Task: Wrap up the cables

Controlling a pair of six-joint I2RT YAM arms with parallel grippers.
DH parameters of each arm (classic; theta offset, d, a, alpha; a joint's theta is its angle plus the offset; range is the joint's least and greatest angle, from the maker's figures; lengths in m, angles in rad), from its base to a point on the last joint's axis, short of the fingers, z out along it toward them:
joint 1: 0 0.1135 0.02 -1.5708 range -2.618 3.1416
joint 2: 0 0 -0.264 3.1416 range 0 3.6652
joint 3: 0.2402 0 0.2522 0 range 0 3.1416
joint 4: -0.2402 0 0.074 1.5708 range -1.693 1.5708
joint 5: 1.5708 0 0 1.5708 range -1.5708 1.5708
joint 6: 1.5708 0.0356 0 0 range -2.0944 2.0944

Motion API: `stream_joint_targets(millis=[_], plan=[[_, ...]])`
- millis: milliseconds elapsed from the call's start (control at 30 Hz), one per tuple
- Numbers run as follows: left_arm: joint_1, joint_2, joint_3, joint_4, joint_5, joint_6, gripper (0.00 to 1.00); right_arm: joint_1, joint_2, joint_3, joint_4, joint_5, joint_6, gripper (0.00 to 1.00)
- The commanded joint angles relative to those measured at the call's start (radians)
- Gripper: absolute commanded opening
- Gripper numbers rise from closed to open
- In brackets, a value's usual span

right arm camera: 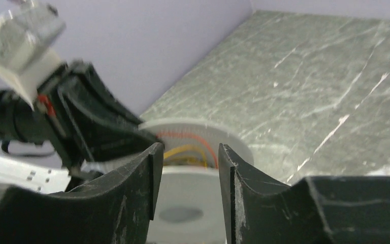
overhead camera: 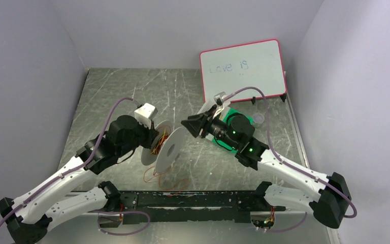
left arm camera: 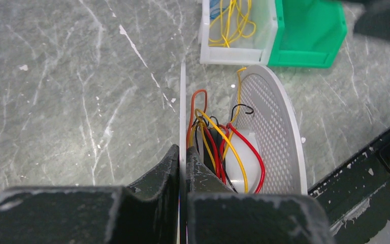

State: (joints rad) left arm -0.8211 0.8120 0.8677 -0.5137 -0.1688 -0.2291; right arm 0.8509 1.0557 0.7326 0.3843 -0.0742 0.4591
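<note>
left fingers [left arm camera: 165, 173] are clamping the spool [overhead camera: 168, 147] upright; right fingers [right arm camera: 132, 195] are hovering parted beside it. the cable [overhead camera: 155, 177] is trailing onto the worktop [overhead camera: 132, 91]; winding seems underway, next needing that tail gripped.

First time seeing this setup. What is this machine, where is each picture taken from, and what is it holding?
Two robot arms sit at a table's near edge. The wide picture looks down from above; the others come from wrist cameras. The left gripper clamps one flange of a white spool, with orange-red wire and other coloured wires around its core. The right gripper is open beside the spool, holding nothing. Farther back: a white tray of yellow loops, a green bin, a whiteboard.
</note>
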Motion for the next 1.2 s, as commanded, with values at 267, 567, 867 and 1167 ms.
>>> stream_joint_targets(millis=[267,567,867,1167], plan=[[-0.004,-0.005,0.132,0.100,-0.185,-0.048,0.07,-0.004,-0.128,-0.241,-0.150,-0.163,0.082,0.50],[-0.004,0.012,0.163,0.114,-0.312,-0.070,0.07,0.136,-0.042,-0.279,-0.339,-0.069,0.186,0.50],[-0.004,0.013,0.156,0.126,-0.328,-0.073,0.07,0.323,0.123,-0.305,-0.395,0.051,0.449,0.51],[-0.004,-0.008,0.141,0.124,-0.313,-0.069,0.07,0.362,0.224,-0.321,-0.315,0.063,0.575,0.50]])
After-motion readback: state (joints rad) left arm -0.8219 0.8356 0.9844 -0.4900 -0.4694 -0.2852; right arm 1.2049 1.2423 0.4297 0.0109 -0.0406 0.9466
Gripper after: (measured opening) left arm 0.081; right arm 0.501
